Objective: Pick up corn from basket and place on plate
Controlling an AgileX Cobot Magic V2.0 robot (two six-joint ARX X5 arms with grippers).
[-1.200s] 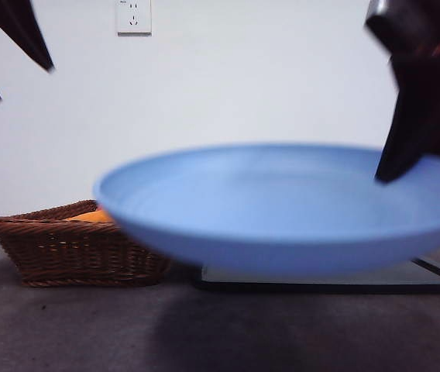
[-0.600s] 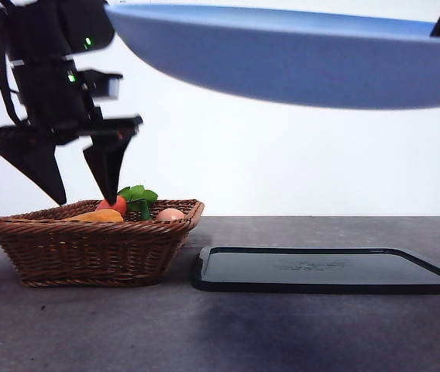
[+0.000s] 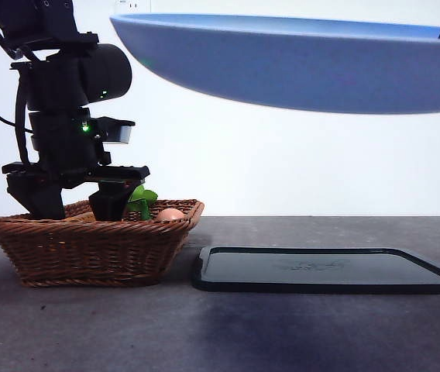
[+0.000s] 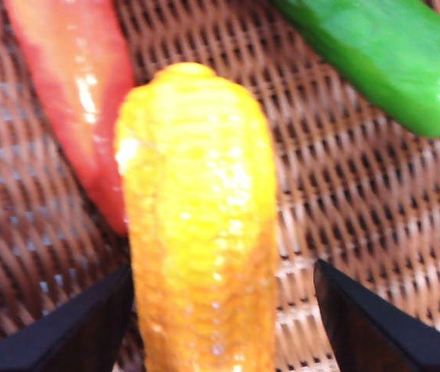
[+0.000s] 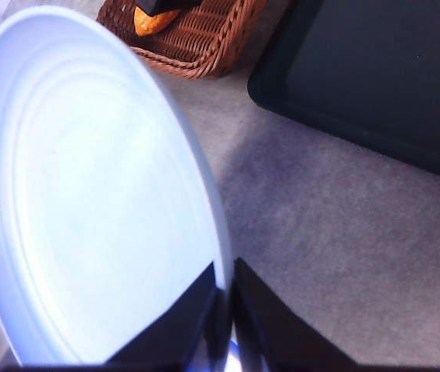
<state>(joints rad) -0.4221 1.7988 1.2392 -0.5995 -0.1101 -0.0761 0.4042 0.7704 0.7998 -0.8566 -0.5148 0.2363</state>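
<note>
The corn, a long orange-yellow cob, lies in the wicker basket. My left gripper is open, one jaw on each side of the cob, neither pressing it. In the front view that left gripper has sunk into the basket at the left, its tips hidden behind the rim. The light-blue plate hangs high above the table. My right gripper is shut on the rim of the plate.
A red-orange carrot lies beside the corn, and a green vegetable lies further off. A small tan egg shows over the basket rim. A flat black tray sits on the grey table right of the basket.
The plate rose from low over the table to high up. The left arm came in and dropped into the basket, its jaws now below the rim.
</note>
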